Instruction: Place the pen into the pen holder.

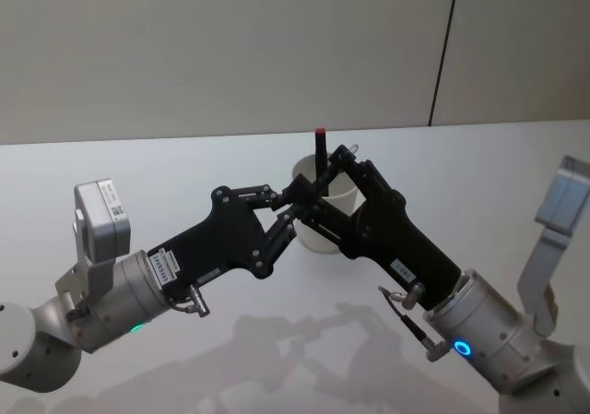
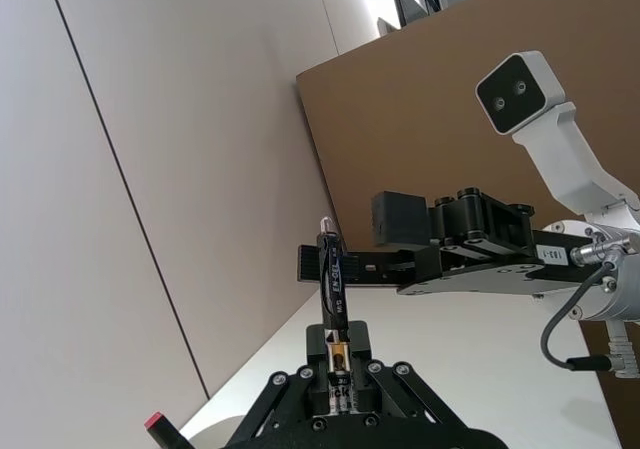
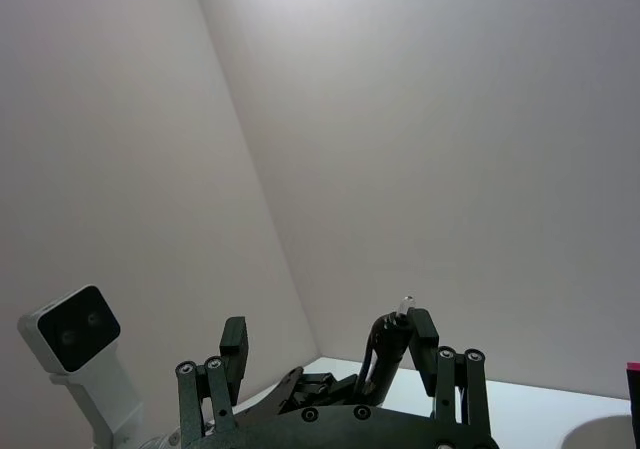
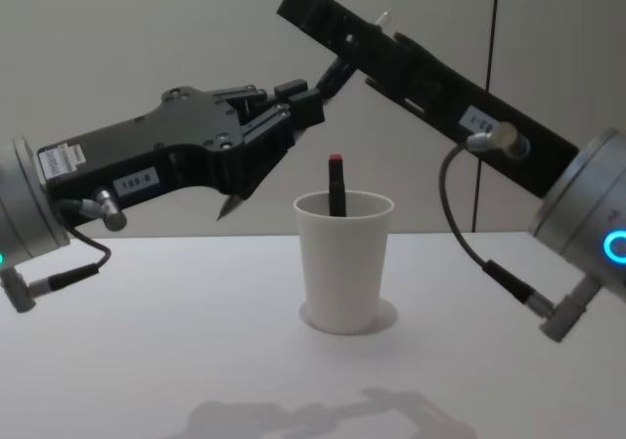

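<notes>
A black pen [image 2: 333,289] with a clear tip stands clamped in my left gripper [image 2: 340,361], which is shut on it. That gripper [image 1: 300,199] hangs well above and to one side of the pen holder [image 4: 342,263], a white paper cup [image 1: 316,237] at the table's middle. My right gripper [image 3: 325,334] is open, reaching in from the other side. The pen [image 3: 390,339] rises between its fingers, close against one of them [image 3: 421,331]. In the chest view both grippers meet above the cup. A second black pen with a red cap [image 4: 335,183] stands inside the cup.
The white table [image 1: 111,165] stretches around the cup with nothing else on it. A grey wall with a dark vertical seam [image 1: 444,50] closes the back.
</notes>
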